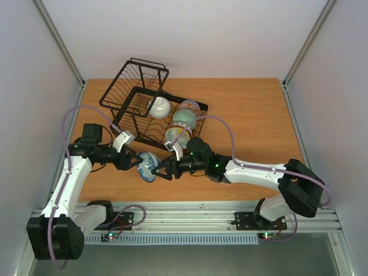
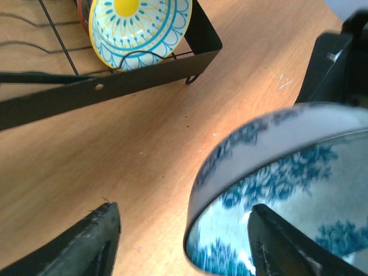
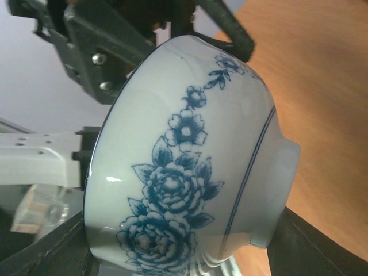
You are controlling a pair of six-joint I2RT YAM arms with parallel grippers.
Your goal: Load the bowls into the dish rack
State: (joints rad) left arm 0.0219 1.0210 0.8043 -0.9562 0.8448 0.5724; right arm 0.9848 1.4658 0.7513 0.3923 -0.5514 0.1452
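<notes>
A white bowl with blue flowers (image 1: 149, 165) hangs on edge in front of the dish rack (image 1: 138, 115), between both grippers. My right gripper (image 1: 163, 171) is shut on it: in the right wrist view the bowl (image 3: 190, 161) spans from one finger at its rim to the other at its foot, gripper (image 3: 192, 247). My left gripper (image 1: 137, 161) is open astride the rim (image 2: 276, 149); one finger (image 2: 86, 241) stands clear outside, the other inside, gripper (image 2: 184, 210). In the rack stand a cream-white bowl (image 1: 159, 106), a red-patterned bowl (image 1: 188, 106), a green bowl (image 1: 184, 119) and a blue-and-yellow bowl (image 1: 178, 135).
The black rack's near frame (image 2: 115, 86) lies just beyond the held bowl, with the blue-and-yellow bowl (image 2: 141, 29) leaning in its end slot. The rack's tall basket section (image 1: 135, 80) is at the far left. Bare wooden table (image 1: 259, 121) stretches to the right.
</notes>
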